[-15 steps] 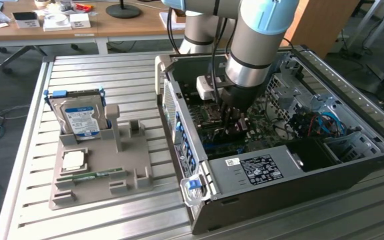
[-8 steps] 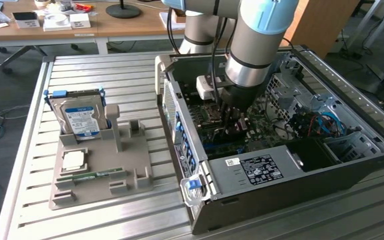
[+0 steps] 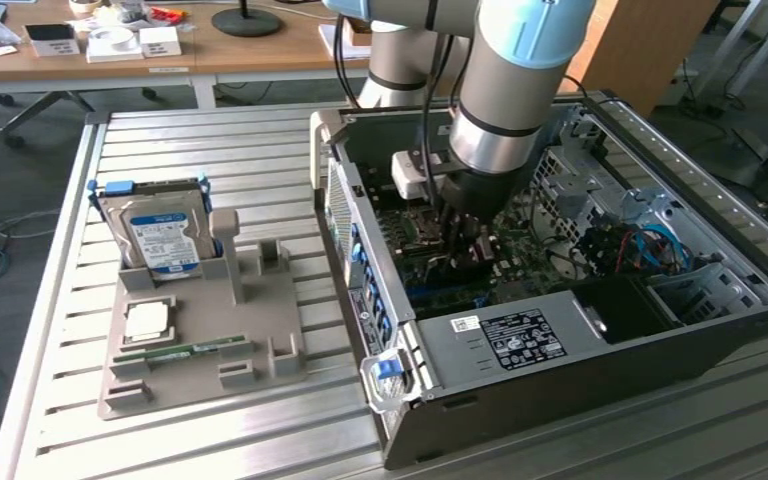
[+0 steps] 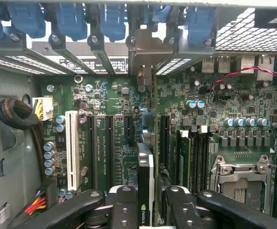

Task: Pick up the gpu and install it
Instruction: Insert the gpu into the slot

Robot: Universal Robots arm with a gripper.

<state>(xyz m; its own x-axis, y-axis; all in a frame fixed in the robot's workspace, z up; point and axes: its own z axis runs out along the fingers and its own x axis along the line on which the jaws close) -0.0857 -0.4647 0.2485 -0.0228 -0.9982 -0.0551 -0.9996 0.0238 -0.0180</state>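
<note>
Black metal fingers [image 4: 124, 210] of the gripper [image 4: 146, 210] pinch the gpu [image 4: 146, 176], a thin green card seen edge-on with a black block on one side. The card stands upright over the flat green motherboard [image 4: 114, 143], in line with the long black slots beside a white slot [image 4: 72, 149]. Its silver metal end bracket [image 4: 145, 52] reaches the back wall of the case, among the blue plastic clips [image 4: 71, 19].

In the exterior view, the grey and pale blue robot arm [image 3: 504, 90] reaches down into the open black computer case [image 3: 624, 330]. To the exterior view's left, a grey plastic holder [image 3: 211, 340] on the ribbed metal table [image 3: 197, 150] holds a silver hard drive [image 3: 164, 240] standing up and a narrow green memory stick [image 3: 184, 351] standing on its long edge.
</note>
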